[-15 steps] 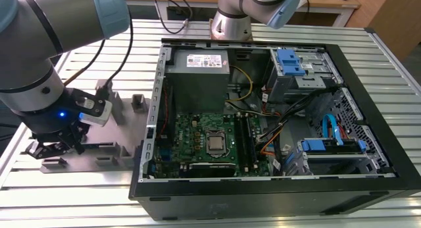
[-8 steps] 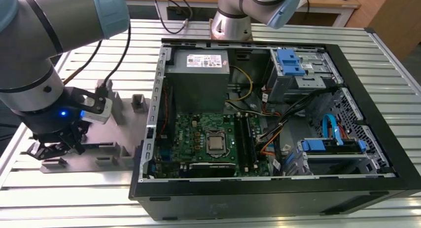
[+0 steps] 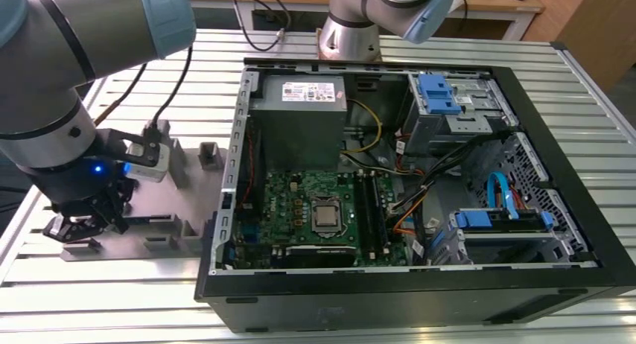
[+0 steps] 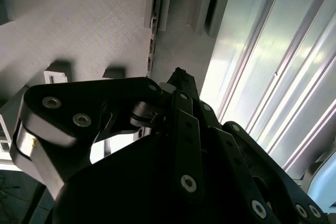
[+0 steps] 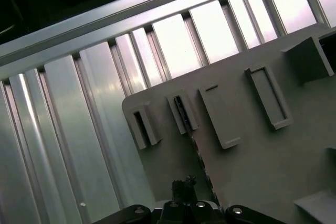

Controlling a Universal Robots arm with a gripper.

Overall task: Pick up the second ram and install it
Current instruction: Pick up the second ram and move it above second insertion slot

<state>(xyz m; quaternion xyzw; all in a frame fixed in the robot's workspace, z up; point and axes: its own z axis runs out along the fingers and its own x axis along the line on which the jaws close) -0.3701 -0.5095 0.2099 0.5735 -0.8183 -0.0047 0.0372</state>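
My tool hangs low over the grey fixture plate, just beside the second ram, which stands on edge. My gripper is fully shut.

1. I am seeing the gripper hanging low over the grey fixture plate, at nine o'clock from the open computer case.
2. The motherboard is lying inside the case, toward its seven o'clock corner.
3. Another arm's base is standing at twelve o'clock.
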